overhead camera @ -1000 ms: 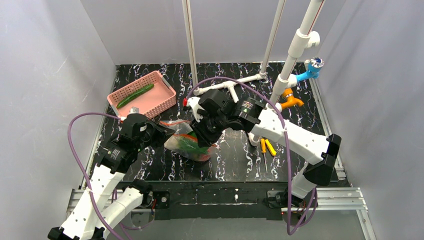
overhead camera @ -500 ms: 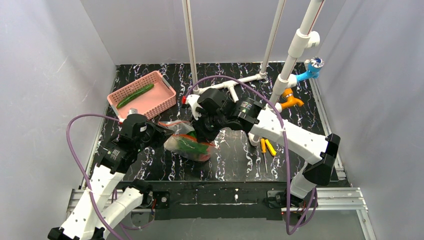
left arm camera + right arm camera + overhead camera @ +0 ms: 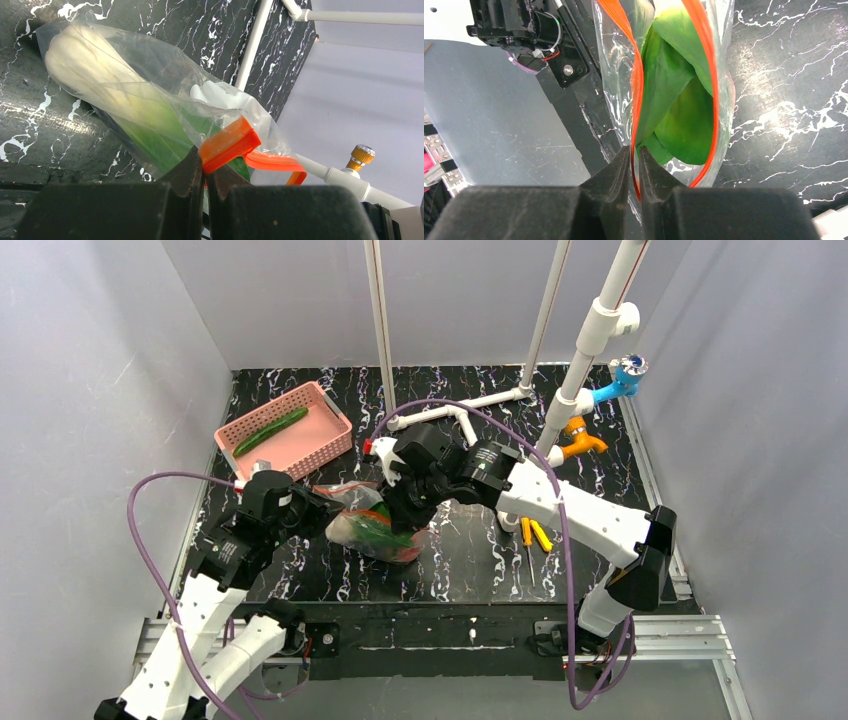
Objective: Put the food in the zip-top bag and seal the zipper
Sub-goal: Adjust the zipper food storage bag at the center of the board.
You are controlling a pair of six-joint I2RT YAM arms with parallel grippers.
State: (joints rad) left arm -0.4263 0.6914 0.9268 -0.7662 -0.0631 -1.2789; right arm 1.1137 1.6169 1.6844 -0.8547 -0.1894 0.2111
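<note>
The clear zip-top bag (image 3: 368,530) lies mid-table between my two grippers, with its mouth open. A bok choy (image 3: 100,75) is inside, its white stem to the left in the left wrist view and its green leaves (image 3: 674,90) at the mouth. My left gripper (image 3: 205,170) is shut on one end of the red-orange zipper (image 3: 227,142). My right gripper (image 3: 634,162) is shut on one side of the zipper strip (image 3: 637,85); the other strip (image 3: 711,100) stands apart. A slim green cucumber (image 3: 270,430) lies in the pink basket. I see no eggplant.
The pink perforated basket (image 3: 330,410) stands at the back left. Yellow-handled tools (image 3: 535,533) lie right of the bag, under the right arm. White pipes (image 3: 455,410) cross the back, with blue (image 3: 625,375) and orange (image 3: 580,440) fittings at the right.
Both grippers and the bag have barely moved. The left grip on the zipper is unchanged; the right gripper has closed further.
</note>
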